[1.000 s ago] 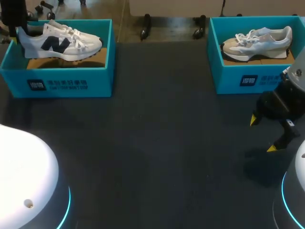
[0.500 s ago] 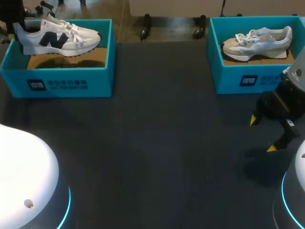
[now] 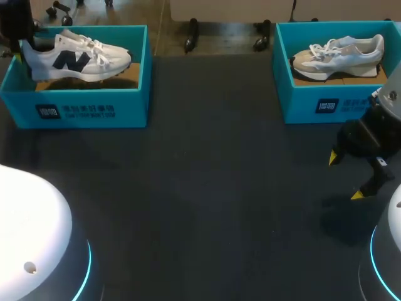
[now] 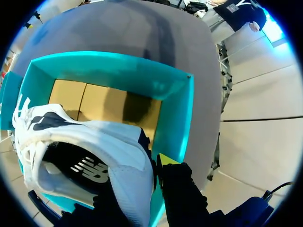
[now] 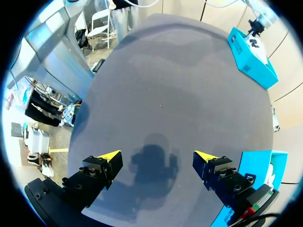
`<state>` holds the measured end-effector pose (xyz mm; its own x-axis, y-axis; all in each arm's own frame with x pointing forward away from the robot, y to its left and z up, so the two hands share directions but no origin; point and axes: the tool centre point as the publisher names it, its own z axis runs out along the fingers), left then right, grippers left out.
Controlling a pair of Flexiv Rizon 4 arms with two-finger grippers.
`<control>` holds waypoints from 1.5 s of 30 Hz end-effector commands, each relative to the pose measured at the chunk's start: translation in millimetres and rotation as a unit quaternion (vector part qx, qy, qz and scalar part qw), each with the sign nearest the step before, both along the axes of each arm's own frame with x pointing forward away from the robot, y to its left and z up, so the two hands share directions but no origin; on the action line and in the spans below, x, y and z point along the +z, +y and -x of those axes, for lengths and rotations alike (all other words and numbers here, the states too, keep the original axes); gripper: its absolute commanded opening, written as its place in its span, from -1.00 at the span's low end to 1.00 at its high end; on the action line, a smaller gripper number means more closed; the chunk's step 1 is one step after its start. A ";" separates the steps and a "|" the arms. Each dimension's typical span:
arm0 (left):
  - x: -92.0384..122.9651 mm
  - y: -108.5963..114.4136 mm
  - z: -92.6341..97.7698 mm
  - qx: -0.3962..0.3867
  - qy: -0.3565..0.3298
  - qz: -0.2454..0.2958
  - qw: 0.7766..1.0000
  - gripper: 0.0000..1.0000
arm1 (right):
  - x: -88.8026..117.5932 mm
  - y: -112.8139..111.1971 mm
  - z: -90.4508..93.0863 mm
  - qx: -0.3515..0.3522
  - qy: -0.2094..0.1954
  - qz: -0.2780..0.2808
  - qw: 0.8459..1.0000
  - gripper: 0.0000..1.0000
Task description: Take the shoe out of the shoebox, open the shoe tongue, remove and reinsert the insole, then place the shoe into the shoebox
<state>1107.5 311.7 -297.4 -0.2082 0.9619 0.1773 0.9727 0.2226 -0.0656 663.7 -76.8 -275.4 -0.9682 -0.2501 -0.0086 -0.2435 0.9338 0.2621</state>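
A white shoe with a navy logo (image 3: 75,56) is inside the left teal shoebox (image 3: 81,106), above its cardboard floor. My left gripper (image 3: 22,55) comes in at the far left corner and is shut on the shoe's heel. In the left wrist view the heel (image 4: 128,156) fills the gap at my left gripper (image 4: 150,166). One yellow fingertip (image 4: 166,160) shows outside the heel and the other is hidden by the shoe. The insole (image 4: 80,165) lies inside the shoe. My right gripper (image 3: 346,177) (image 5: 157,158) hangs open and empty over the table at the right.
A second teal shoebox (image 3: 313,103) at the far right holds a beige and white shoe (image 3: 338,53). It also shows beside my right gripper in the right wrist view (image 5: 248,165). The dark table (image 3: 213,169) stretches between the boxes.
The shoe rose a little in the left box with my left gripper, then sank back slightly. My right arm has not moved.
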 end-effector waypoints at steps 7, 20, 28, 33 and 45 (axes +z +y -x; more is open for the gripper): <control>-18.7 -1.3 10.2 -0.004 0.014 0.012 1.000 -1.00 | -1.2 0.3 0.6 0.000 -0.001 0.001 1.000 1.00; -35.6 0.8 24.7 -0.016 0.014 0.008 1.000 -1.00 | -1.2 0.3 0.6 0.000 -0.001 0.001 1.000 1.00; -38.9 0.5 25.4 -0.013 0.017 0.009 1.000 -1.00 | -1.2 0.3 0.6 0.000 -0.001 0.001 1.000 1.00; -40.4 -1.4 24.4 -0.010 0.018 0.011 1.000 -1.00 | -1.2 0.3 0.6 0.000 -0.001 0.001 1.000 1.00; -50.2 -3.6 10.4 -0.003 0.021 0.012 1.000 -1.00 | -1.2 0.3 0.6 0.000 -0.001 0.001 1.000 1.00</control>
